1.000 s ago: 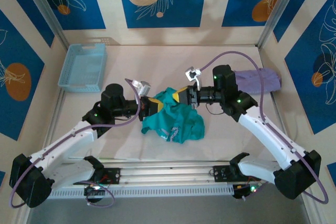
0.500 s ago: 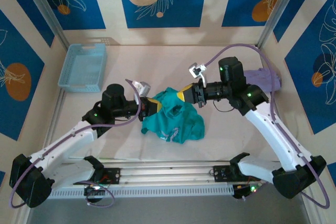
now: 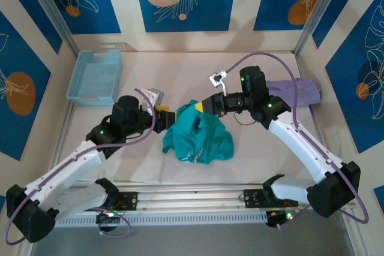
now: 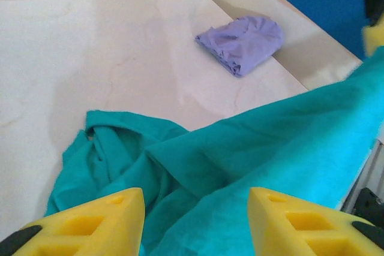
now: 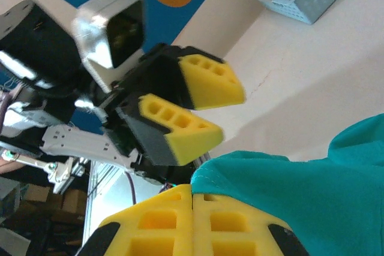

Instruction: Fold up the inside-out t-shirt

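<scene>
The teal-green t-shirt point(image 3: 198, 137) lies bunched in the middle of the table, with one edge raised toward the right gripper. My right gripper point(image 3: 200, 107) is shut on that raised hem; in the right wrist view the yellow pads point(image 5: 162, 223) press together and the stitched teal edge point(image 5: 288, 178) comes out from between them. My left gripper point(image 3: 170, 114) stands open at the shirt's left side. In the left wrist view its gripper point(image 4: 196, 208) has teal cloth point(image 4: 240, 154) spread below and between the parted fingers. The right wrist view also catches the left gripper point(image 5: 201, 109), open.
A pale lavender folded garment point(image 3: 297, 91) lies at the right wall, also in the left wrist view point(image 4: 243, 40). A light blue basket point(image 3: 96, 76) sits at the back left. Bare tabletop point(image 3: 180, 70) stretches behind the shirt.
The right gripper has turned a little while holding the shirt's edge, and its arm has swung. The left gripper has drawn back slightly left and stands open.
</scene>
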Robot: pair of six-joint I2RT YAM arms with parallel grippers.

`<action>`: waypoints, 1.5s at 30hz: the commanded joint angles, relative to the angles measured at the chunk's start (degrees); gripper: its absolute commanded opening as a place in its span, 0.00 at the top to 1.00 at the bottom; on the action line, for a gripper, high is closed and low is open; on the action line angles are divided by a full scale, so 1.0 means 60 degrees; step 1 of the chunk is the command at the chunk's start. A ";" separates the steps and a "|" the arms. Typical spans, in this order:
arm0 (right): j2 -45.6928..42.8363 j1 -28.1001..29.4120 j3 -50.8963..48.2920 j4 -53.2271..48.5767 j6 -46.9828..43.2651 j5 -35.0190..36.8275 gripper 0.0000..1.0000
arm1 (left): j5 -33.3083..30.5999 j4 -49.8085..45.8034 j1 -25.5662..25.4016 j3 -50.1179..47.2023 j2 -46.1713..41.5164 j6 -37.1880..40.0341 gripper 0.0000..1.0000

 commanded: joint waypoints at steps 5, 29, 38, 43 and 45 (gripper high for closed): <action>0.0258 0.0089 -0.0162 0.0911 0.1167 0.0435 1.00 | -0.0228 -0.0438 -0.1617 0.0875 0.0235 0.1067 0.67; 0.0270 -0.0041 -0.0454 0.1076 0.1217 0.0378 1.00 | -0.0771 0.0093 -0.1820 0.1643 0.2383 0.1292 1.00; 0.0110 -0.0309 -0.0470 0.0561 0.0885 0.0857 1.00 | 0.1518 0.0732 -0.1106 0.0814 0.1537 0.0880 1.00; 0.0096 -0.0324 -0.0356 0.0168 0.0462 0.1074 0.81 | 0.3159 0.1756 -0.0461 0.0146 0.1083 -0.0003 1.00; -0.0022 -0.0314 -0.0330 -0.0101 -0.0103 0.0970 0.74 | 0.3601 0.2243 -0.0117 -0.0141 0.0875 -0.0509 1.00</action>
